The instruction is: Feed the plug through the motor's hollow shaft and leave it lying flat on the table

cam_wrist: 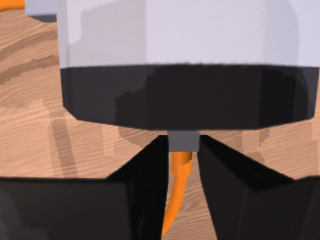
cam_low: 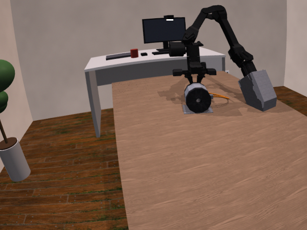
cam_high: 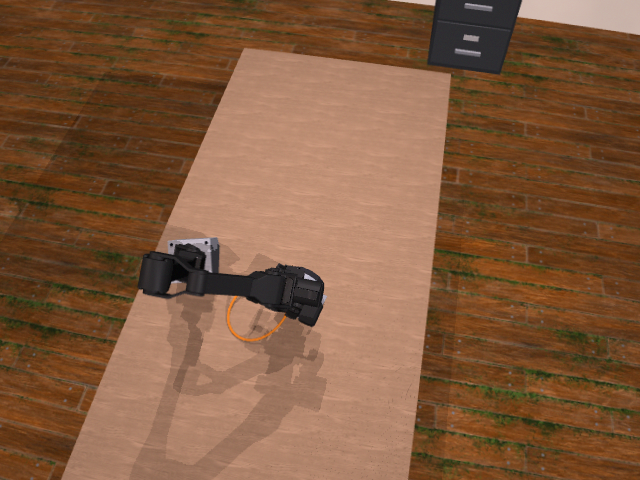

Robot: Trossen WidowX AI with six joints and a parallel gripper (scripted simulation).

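The motor (cam_low: 198, 98) (cam_wrist: 185, 75) stands on its grey base plate (cam_high: 199, 243) near the middle of the table's width, with its dark round face and shaft hole turned to the exterior view. My gripper (cam_low: 195, 79) (cam_wrist: 182, 144) hangs straight down at the motor's rear end. It is shut on the grey plug (cam_wrist: 184, 140), whose front end is in the motor's rear face, with only a short stub showing. The orange cable (cam_wrist: 178, 185) (cam_high: 242, 333) (cam_low: 219, 95) runs back from the plug between my fingers and loops on the table behind the motor.
The arm's grey base block (cam_low: 257, 90) stands on the table right of the motor. A white desk (cam_low: 148, 64) with a monitor and a red cup stands behind the table. A dark filing cabinet (cam_high: 473, 33) and a potted plant (cam_low: 9, 153) stand on the floor.
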